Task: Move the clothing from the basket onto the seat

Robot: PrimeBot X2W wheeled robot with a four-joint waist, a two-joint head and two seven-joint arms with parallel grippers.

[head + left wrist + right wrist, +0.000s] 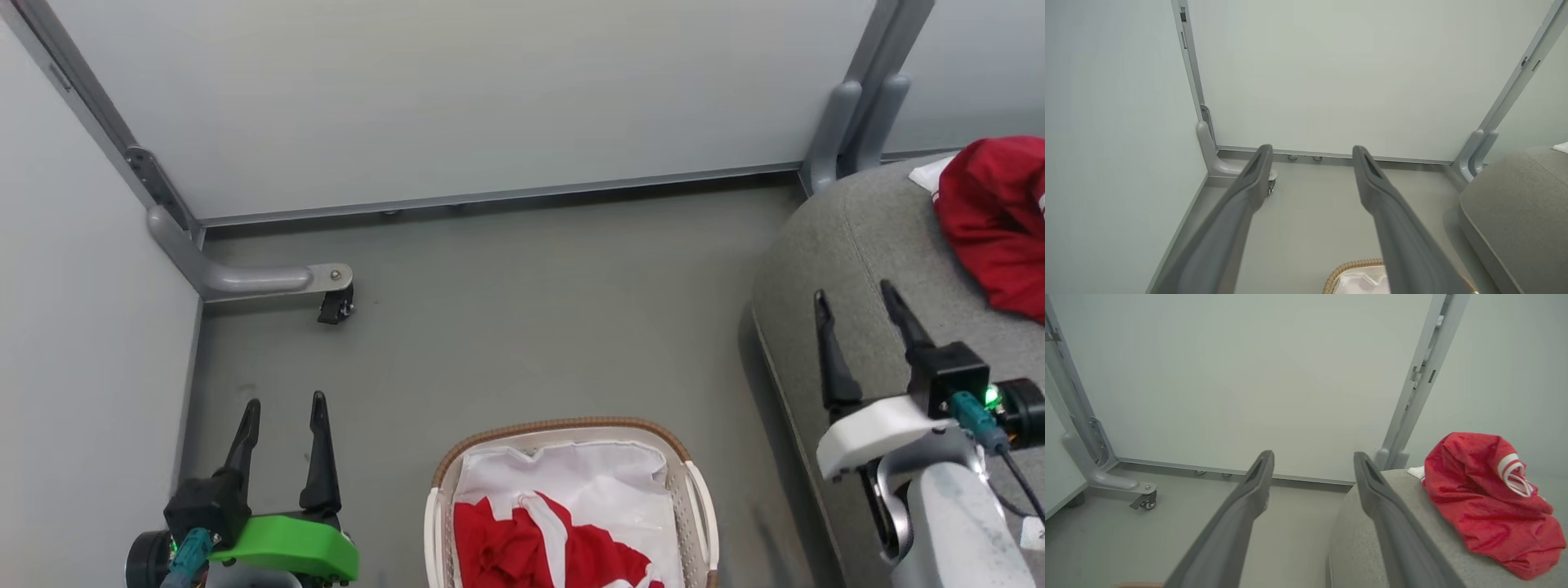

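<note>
One red garment [547,543] with white trim lies crumpled in the white basket [698,498] on its white liner, at the bottom middle of the head view. A second red garment [992,224] [1488,498] lies bunched on the grey seat [857,245] [1412,535] at the right. My left gripper [282,404] [1312,151] hangs open and empty over the floor, left of the basket. Over the seat's left edge my right gripper [853,290] [1312,455] stands open and empty, left of the garment there. The basket's brown rim [1355,265] peeks in at the bottom of the left wrist view.
Pale partition panels [457,98] close off the back and left. A grey panel foot with a caster [335,304] juts onto the grey floor [531,327] at the back left. A grey post [857,114] stands behind the seat's corner.
</note>
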